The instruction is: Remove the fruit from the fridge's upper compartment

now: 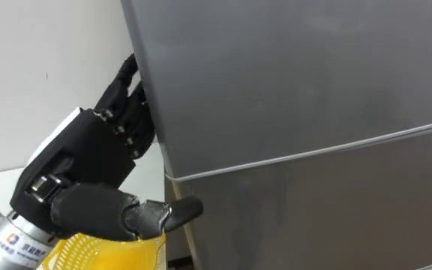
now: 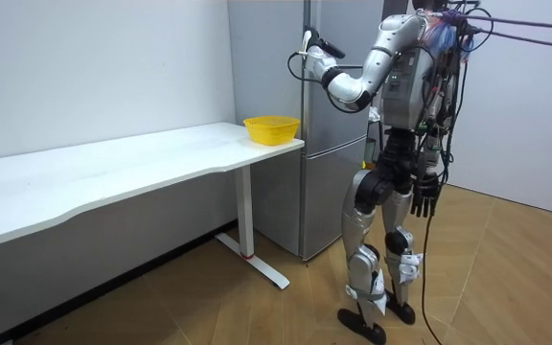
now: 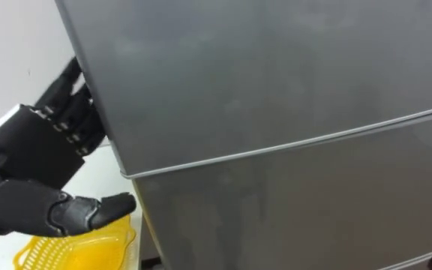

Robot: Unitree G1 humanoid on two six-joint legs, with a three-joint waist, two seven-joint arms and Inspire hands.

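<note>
Pale plain wall; wood-plank floor; long white table standing against wall.

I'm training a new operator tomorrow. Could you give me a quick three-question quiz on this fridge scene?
1. True or false: the upper fridge door is already open.
2. Where is the left robot hand? A) touching the floor B) at the upper fridge door's left edge C) hanging by the robot's side
3. Fill in: the basket on the white table is coloured ____.
Key: 1 false; 2 B; 3 yellow.
</note>
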